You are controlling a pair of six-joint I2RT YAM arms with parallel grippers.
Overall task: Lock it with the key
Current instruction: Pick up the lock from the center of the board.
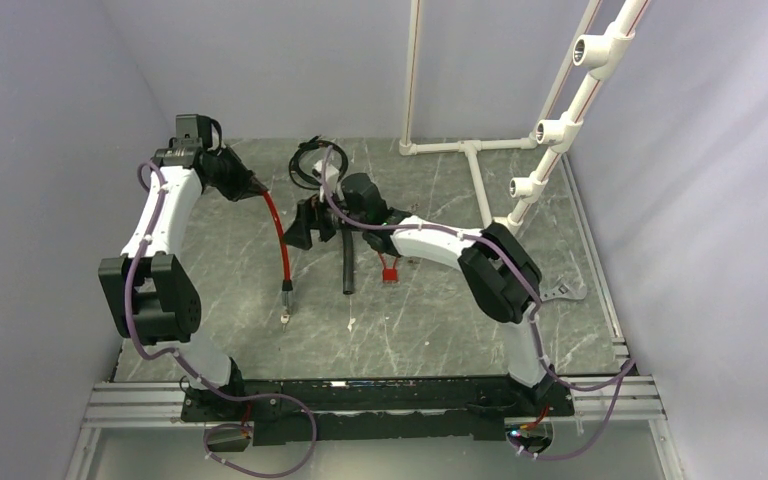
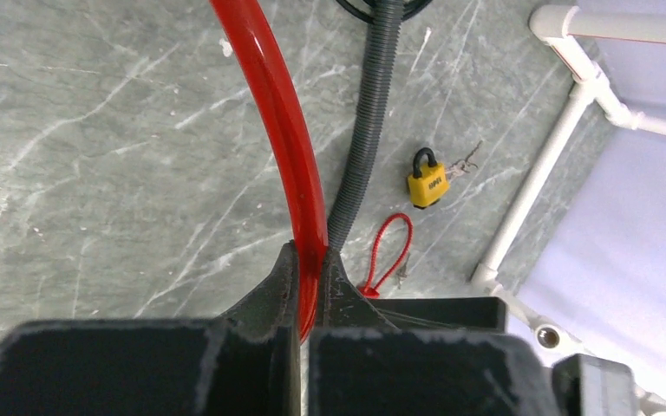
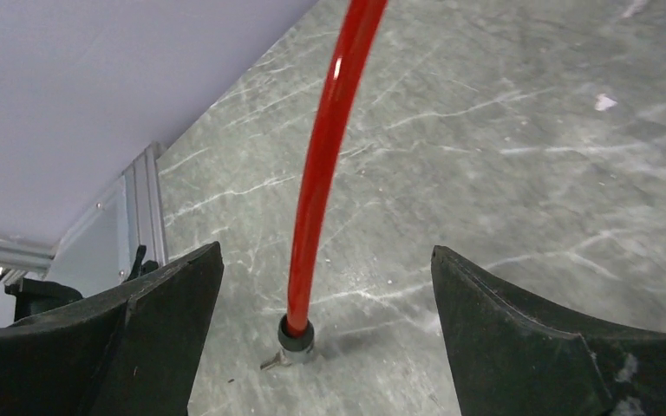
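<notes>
Closest to me, along the near edge, runs the aluminium rail (image 1: 130, 405) where both arm bases are bolted. A little further in, the metal tip of a red cable (image 1: 279, 240) rests on the marbled table (image 1: 430, 330). The right gripper (image 3: 327, 251) hovers over that end with its fingers spread wide. It holds nothing, and the cable rises between the fingers untouched. At the far left, the left gripper (image 2: 309, 253) is pinched tight on the cable. Right of the cable lies a grey hose (image 2: 368, 130). The yellow padlock (image 2: 427, 184) lies flat on the table between that hose and the white pipe frame (image 2: 542, 178). Its keys (image 2: 461, 165) touch its right side; whether one is in the lock I cannot tell. A small red loop (image 2: 390, 251) lies just beside it.
</notes>
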